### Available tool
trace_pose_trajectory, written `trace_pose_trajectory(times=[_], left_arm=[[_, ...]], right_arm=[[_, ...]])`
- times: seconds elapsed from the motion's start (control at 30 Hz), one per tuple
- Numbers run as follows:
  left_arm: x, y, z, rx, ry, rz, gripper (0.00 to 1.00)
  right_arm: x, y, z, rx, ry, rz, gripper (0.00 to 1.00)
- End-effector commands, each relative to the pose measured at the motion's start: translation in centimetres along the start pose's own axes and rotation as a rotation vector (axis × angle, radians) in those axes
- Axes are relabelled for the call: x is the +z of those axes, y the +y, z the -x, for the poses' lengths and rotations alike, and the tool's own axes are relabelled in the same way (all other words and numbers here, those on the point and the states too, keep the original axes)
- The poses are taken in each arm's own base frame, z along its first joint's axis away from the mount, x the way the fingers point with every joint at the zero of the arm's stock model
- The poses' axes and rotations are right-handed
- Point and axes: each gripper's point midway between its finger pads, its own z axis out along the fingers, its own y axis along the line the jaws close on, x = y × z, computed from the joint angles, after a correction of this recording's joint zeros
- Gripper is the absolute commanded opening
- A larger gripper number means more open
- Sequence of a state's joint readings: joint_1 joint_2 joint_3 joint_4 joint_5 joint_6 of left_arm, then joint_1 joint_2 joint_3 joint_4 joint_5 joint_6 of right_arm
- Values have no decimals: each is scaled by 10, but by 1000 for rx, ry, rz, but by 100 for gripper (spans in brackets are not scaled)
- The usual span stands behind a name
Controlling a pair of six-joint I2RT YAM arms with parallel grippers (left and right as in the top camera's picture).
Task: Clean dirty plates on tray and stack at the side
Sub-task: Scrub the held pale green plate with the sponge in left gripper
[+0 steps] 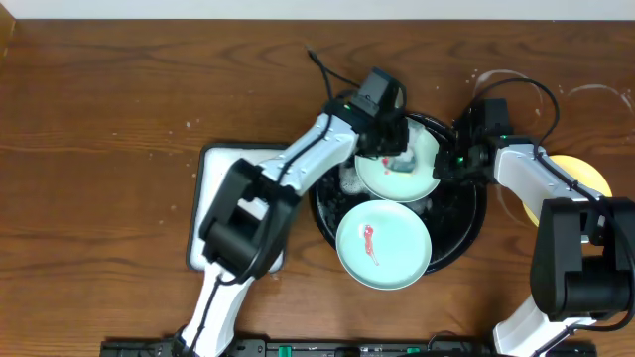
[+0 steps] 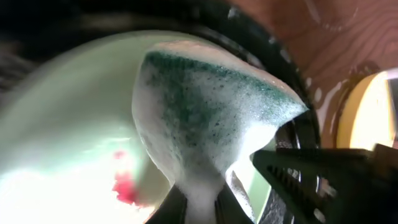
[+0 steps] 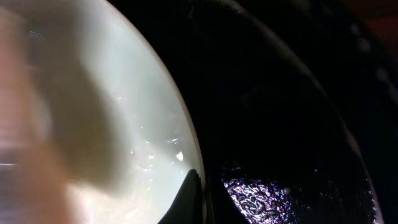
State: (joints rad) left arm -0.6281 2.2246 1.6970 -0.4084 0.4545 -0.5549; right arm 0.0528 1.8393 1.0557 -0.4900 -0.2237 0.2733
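At frame centre, my left jaws (image 2: 203, 205) are clamped on a soapy green sponge (image 2: 205, 99) against the upper mint plate (image 1: 389, 184); my right jaws (image 3: 194, 193) pinch its right rim. Below, a red-smeared mint plate (image 1: 383, 244) shares the black tray (image 1: 325, 213); the yellow plate (image 1: 585, 174) lies on the counter (image 1: 119, 89), far right

The right arm (image 1: 531, 171) hides half the yellow plate (image 1: 587, 171). The left arm (image 1: 298, 164) covers much of the white tray (image 1: 220, 162).
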Motion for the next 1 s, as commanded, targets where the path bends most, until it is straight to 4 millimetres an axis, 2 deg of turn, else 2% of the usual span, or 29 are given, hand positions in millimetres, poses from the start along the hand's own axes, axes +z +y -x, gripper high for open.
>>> trace_pose_trajectory(times=[0.0, 0.1, 0.2, 0.27, 0.33, 0.43, 0.6, 0.77, 0.87, 0.97], left_arm=[[20, -10, -12, -71, 54, -38, 8], [38, 10, -23, -96, 89, 11, 8], [44, 52, -30, -115, 91, 175, 7], [36, 83, -30, -88, 67, 334, 8], [26, 107, -26, -53, 37, 468, 7], [10, 130, -22, -10, 6, 622, 8], [-3, 146, -16, 73, -9, 737, 7], [-19, 157, -2, 187, -46, 863, 7], [-31, 154, 10, 237, -76, 919, 7], [-37, 142, 19, 241, -94, 915, 7]], right_arm=[[3, -3, -2, -26, 13, -20, 1], [3, -3, -2, -23, 14, -20, 1], [3, -3, -2, -18, 14, -20, 1], [3, -3, -3, -18, 15, -21, 1], [3, -3, -3, -18, 18, -22, 1], [3, -4, -5, -16, 25, -24, 1], [3, -5, -8, -14, 36, -27, 1], [3, -6, -11, -11, 48, -30, 1], [2, -6, -12, -10, 53, -32, 1], [2, -6, -13, -9, 56, -32, 1]])
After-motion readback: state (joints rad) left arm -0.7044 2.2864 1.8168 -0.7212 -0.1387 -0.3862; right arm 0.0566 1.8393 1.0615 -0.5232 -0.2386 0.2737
